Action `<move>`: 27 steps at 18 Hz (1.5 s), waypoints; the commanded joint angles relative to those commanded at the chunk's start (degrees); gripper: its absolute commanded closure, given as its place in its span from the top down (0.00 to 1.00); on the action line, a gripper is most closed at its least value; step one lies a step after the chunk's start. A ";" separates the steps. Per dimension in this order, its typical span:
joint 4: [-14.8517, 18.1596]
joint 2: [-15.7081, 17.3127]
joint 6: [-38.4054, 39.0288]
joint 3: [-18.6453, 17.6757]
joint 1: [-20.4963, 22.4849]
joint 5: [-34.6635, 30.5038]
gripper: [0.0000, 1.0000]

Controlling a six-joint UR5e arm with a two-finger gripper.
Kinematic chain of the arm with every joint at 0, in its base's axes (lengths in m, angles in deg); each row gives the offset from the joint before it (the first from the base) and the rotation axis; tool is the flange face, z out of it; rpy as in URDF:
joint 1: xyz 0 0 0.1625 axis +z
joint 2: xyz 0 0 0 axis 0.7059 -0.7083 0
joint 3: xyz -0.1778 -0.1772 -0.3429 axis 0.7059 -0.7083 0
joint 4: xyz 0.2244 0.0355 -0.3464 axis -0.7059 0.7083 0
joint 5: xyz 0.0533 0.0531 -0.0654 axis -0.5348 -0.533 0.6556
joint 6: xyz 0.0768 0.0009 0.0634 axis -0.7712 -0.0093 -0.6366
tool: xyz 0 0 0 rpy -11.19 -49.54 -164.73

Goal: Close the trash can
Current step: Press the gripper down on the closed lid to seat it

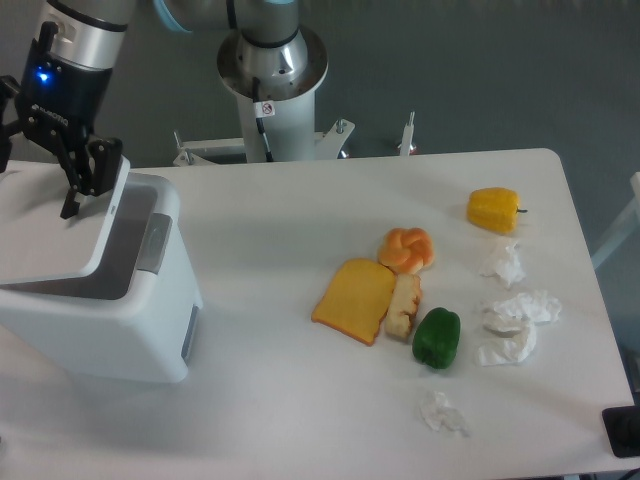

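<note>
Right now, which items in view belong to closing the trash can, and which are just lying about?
Part of the job:
- trash can
- lid, nearly down
- gripper over the lid

Lying about:
- yellow pepper
- green pepper
- bun
- bread slice
- crumpled tissues
</note>
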 joint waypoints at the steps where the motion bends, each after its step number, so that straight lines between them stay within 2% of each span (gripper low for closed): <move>1: 0.00 0.09 0.26 0.00 0.00 0.00 1.00; 13: 0.09 0.00 0.18 -1.41 1.58 -0.18 1.00; 27: 0.00 -0.26 0.53 -1.50 1.50 -0.26 1.00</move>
